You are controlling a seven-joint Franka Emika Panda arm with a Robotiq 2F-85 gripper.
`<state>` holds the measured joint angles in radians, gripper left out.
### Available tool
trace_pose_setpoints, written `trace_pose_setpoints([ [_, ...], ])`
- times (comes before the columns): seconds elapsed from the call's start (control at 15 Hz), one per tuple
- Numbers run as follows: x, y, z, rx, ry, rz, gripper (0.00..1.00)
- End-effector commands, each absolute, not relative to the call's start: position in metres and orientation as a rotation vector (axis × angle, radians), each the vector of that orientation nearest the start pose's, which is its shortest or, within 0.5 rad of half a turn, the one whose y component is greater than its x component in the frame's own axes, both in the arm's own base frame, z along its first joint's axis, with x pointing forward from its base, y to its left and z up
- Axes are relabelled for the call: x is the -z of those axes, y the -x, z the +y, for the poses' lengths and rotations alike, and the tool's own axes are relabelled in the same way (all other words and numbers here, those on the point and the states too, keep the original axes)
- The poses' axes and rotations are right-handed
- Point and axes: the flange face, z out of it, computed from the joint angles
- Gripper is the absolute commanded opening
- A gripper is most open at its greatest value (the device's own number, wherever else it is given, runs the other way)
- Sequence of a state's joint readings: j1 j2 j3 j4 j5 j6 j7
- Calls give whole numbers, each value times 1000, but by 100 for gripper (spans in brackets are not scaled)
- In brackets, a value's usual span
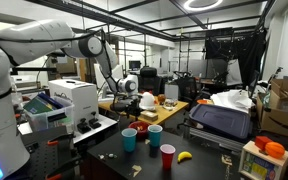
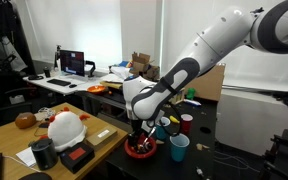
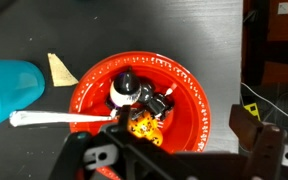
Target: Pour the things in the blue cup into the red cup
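Small teal plastic cup [image 1: 155, 137] stood near wide red bowl [image 2: 139, 151]; gripper [image 2: 137, 133] hung above bowl, jaws released; we judged: shift over, grasp cup mid-wall.

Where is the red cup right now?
In an exterior view the red cup stands toward the front of the dark table, just left of the banana; the wrist view does not show it.

The teal cup [image 3: 9, 88] is running off the wrist view's left edge, while the small items [image 3: 134, 100] in the red bowl [image 3: 197, 92] are blurring together. In an exterior view the arm [image 2: 174, 80] is covering part of the blue cup [image 2: 165, 128], its contents lying out of sight.
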<state>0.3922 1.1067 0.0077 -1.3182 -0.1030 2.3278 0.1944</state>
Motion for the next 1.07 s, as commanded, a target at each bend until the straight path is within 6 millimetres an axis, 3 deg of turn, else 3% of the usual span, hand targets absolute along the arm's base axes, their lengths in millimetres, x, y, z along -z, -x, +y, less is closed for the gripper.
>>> trace_pose_setpoints([
  [0.0,-36,-666,276,-154,3271,-347,100],
  [0.47,-24,-685,252,-164,3377,-96,100],
  [1.0,4,-675,249,-340,3384,88,100],
])
